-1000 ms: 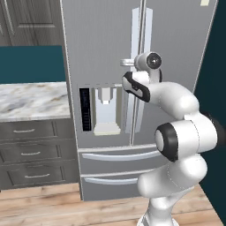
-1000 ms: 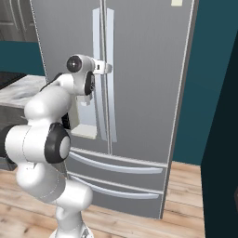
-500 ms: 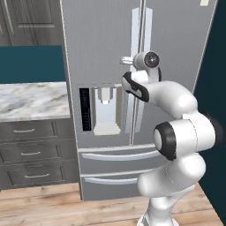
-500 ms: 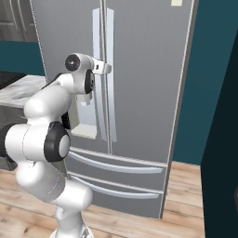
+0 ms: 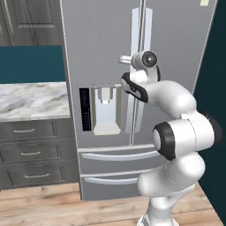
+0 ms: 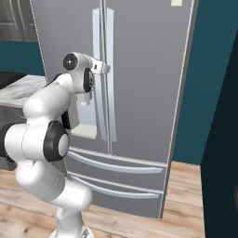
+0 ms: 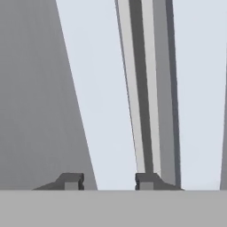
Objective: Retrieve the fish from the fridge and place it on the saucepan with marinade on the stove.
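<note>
Fingers [image 7: 109, 182] part spread, the left door's handle between the tips; one tip [image 7: 69, 181] sits over the grey door panel, the other [image 7: 148, 181] right at the foot of the handle [image 7: 148, 88] as the hand view frames it; whether that tip touches the handle I cannot tell; no pinch confirmed. Judgement: the hand is lined up on the handle because the fridge [image 5: 101, 39] has to open first; fish is supposed to be inside, doors are shut, so it's hidden; saucepan and stove are somewhere off frame.

Outward: in the right base view the fingers [image 6: 105, 69] meet the paired vertical handles [image 6: 103, 69] near the centre seam, about mid-height of the upper doors; arm reaches horizontally from the base, wrist square to the door face, which suits a straight pull. Dispenser panel [image 5: 102, 110] sits in the left door below the hand; two drawers [image 5: 117, 170] under it, shut; surface [image 5: 31, 99] with marble top butts the fridge's left edge, cabinet drawers [image 5: 28, 152] beneath.

Writing: none legible; a small pale tag [image 5: 204, 2] at the fridge's top right corner, too small to read; no brand mark on doors or dispenser.
</note>
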